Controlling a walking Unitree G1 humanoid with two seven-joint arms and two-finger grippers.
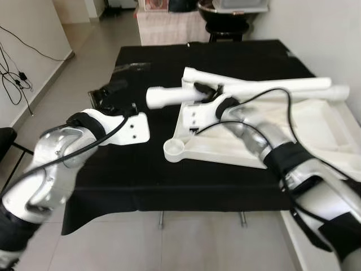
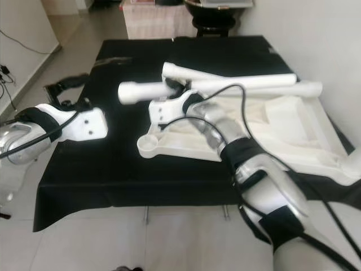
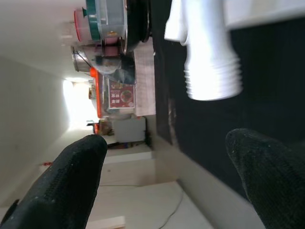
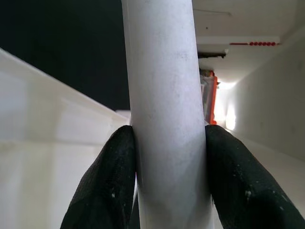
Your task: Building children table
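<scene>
A white plastic table top point(image 1: 304, 132) lies upside down on the right half of the black table point(image 1: 141, 175), with a round leg socket point(image 1: 176, 149) at its near corner. My right gripper point(image 1: 206, 91) is shut on a white leg tube point(image 1: 169, 96), held level above the top; its black fingers point(image 4: 107, 181) clamp the tube point(image 4: 162, 57) on both sides. The tube's threaded end point(image 3: 209, 71) points toward my left gripper point(image 3: 167, 157), which is open and hovers over the table's left part point(image 2: 67, 86), apart from it. A second leg point(image 1: 265, 80) lies behind.
The table's front edge point(image 1: 169, 206) is close below my arms, with tiled floor beyond. Cables point(image 1: 14, 79) trail along the left wall. A black round stand and a pale cabinet point(image 1: 169, 25) sit behind the table. A white wall runs close on the right.
</scene>
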